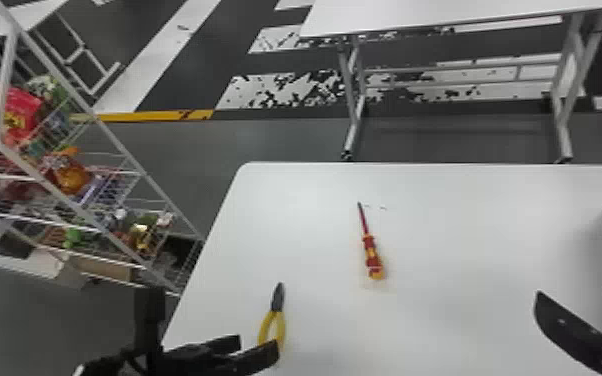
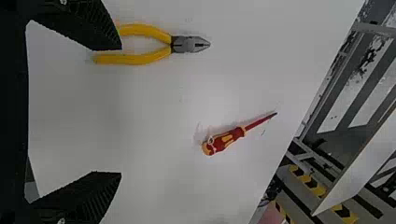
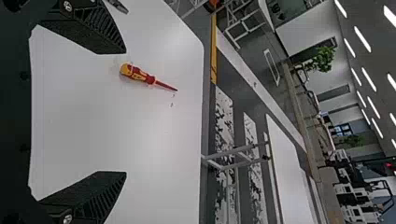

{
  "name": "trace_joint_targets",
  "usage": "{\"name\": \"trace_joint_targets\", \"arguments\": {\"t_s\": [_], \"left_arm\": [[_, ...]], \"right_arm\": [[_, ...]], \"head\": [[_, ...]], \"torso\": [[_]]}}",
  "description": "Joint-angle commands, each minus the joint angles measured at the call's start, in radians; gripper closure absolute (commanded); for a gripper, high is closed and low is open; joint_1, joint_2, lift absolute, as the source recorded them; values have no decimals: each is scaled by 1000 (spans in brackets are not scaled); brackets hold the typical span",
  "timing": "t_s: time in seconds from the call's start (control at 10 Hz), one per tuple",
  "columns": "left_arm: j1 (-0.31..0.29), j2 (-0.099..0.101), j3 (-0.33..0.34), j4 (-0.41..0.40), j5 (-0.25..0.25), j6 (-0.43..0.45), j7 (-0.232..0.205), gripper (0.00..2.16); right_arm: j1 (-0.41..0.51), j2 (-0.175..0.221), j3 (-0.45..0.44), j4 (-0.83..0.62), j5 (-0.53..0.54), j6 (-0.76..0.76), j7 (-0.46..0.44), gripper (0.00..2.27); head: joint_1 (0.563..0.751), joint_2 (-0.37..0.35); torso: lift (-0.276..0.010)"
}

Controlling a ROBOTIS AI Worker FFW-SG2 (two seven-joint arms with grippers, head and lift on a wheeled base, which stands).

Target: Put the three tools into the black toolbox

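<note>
One wide-gaping left claw [image 1: 258, 344] is hanging near left, and pliers [image 1: 277, 301] are lying right by it! The right claw [image 1: 574, 290] is gaping at right; farther out, between them, the screwdriver [image 1: 371, 252] is lying on the table [image 1: 465, 310].

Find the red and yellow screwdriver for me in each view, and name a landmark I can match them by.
Head view: the screwdriver lies mid-table, tip pointing away from the robot, farther off than the pliers.
Left wrist view: the screwdriver lies beyond the open left claw.
Right wrist view: the screwdriver lies just past one fingertip of the open right claw.
Shared landmark: the white tabletop beneath it.
</note>
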Motion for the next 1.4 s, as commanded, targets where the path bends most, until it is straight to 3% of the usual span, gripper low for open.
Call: {"name": "trace_joint_targets", "arguments": {"t_s": [0.0, 0.1, 0.3, 0.4, 0.7, 0.9, 1.1, 1.2, 1.3], "left_arm": [[-29, 2, 1, 17, -34, 23, -1, 33], [-34, -1, 1, -17, -37, 93, 12, 33], [-37, 5, -5, -153, -43, 456, 147, 33], [-63, 22, 15, -199, -50, 456, 163, 33], [-115, 62, 62, -215, -57, 456, 108, 36], [-136, 70, 58, -192, -112, 456, 48, 36], [-181, 108, 44, -130, -174, 456, -40, 36], [-186, 110, 36, -117, -205, 456, -66, 39], [-192, 125, 36, -100, -214, 456, -83, 39]], "right_arm": [[-5, -12, 0, -3, -7, -3, 0, 76], [-7, -12, -2, -4, -6, 1, -3, 76], [-8, -12, -5, -3, -4, 4, -1, 76], [-16, -20, -5, -3, -10, 7, 0, 76], [-18, -22, -9, -3, -19, 1, 11, 76], [-24, -34, -9, -3, -23, 1, 11, 76], [-24, -34, -6, -3, -23, 1, 11, 76], [-22, -34, 2, -3, -23, 1, 11, 76], [-19, -34, 8, -6, -23, -3, 11, 76]], "head": [[695, 350], [695, 350], [695, 350], [695, 350], [695, 350], [695, 350], [695, 350], [695, 350], [695, 350]], "torso": [[-51], [-51], [-51], [-51], [-51], [-51], [-51], [-51], [-51]]}}
